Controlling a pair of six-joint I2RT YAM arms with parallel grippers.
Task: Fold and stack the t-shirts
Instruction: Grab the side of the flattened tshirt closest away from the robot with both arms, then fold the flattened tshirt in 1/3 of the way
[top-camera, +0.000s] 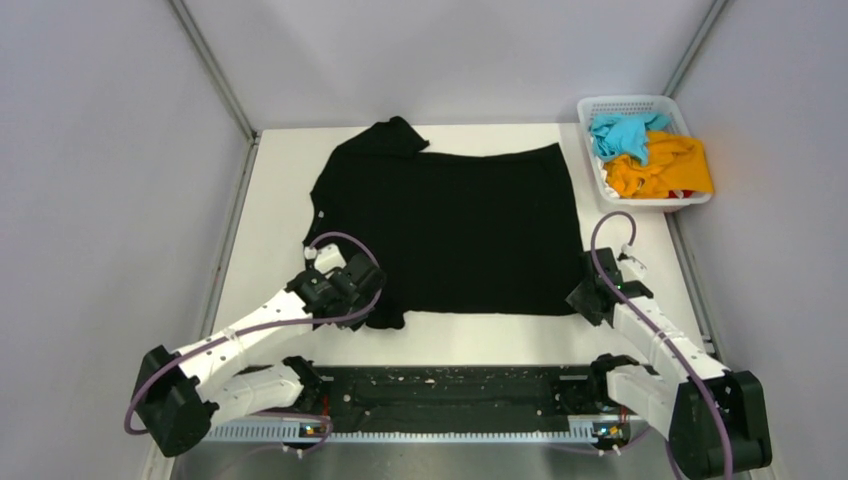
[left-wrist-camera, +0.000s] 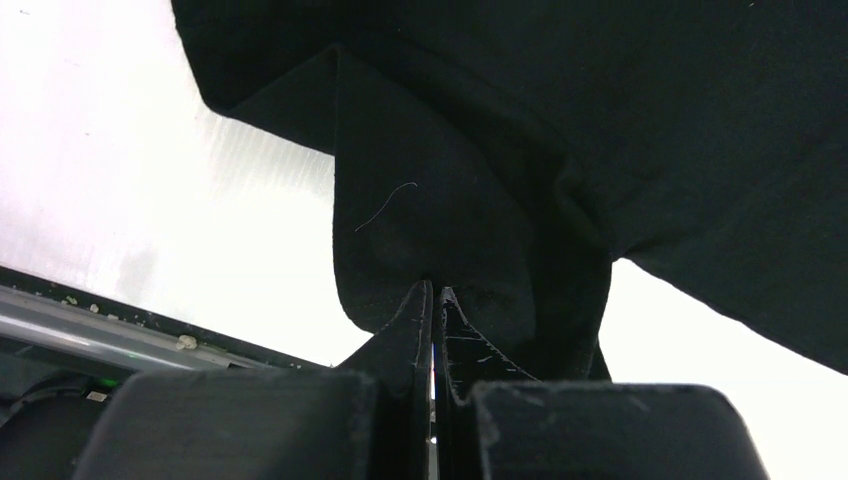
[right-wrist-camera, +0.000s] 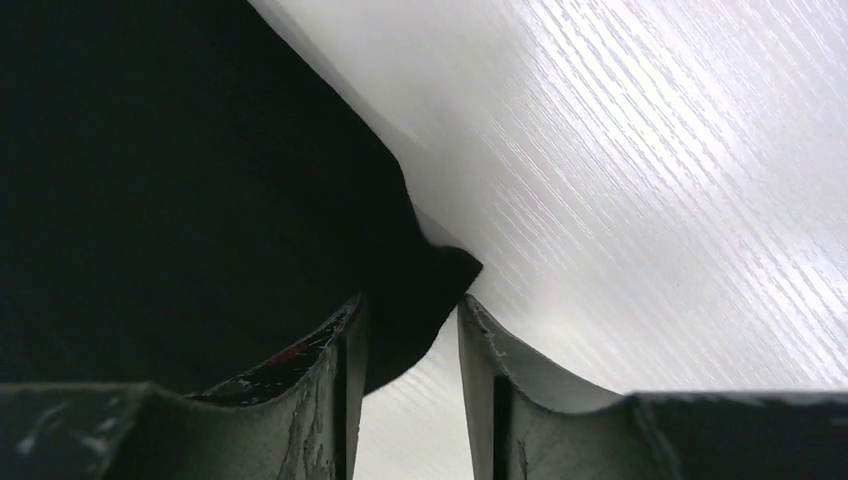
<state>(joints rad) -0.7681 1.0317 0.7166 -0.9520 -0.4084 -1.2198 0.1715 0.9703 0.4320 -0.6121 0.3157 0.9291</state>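
Note:
The large black t-shirt (top-camera: 450, 225) lies spread flat on the white table (top-camera: 480, 340). My left gripper (top-camera: 372, 292) is at its near-left sleeve. In the left wrist view the jaws (left-wrist-camera: 433, 292) are shut on a raised flap of the black fabric (left-wrist-camera: 600, 120). My right gripper (top-camera: 583, 297) is at the shirt's near-right corner. In the right wrist view it (right-wrist-camera: 410, 302) is open, with the corner of the black fabric (right-wrist-camera: 180, 180) lying between its fingers. The turquoise-blue t-shirt (top-camera: 622, 135) and the orange-yellow t-shirt (top-camera: 670, 168) lie crumpled in the basket.
A white lattice basket (top-camera: 632, 103) stands at the far right corner of the table. A black rail (top-camera: 450, 395) with the arm bases runs along the near edge. Grey walls close in the left, right and back sides.

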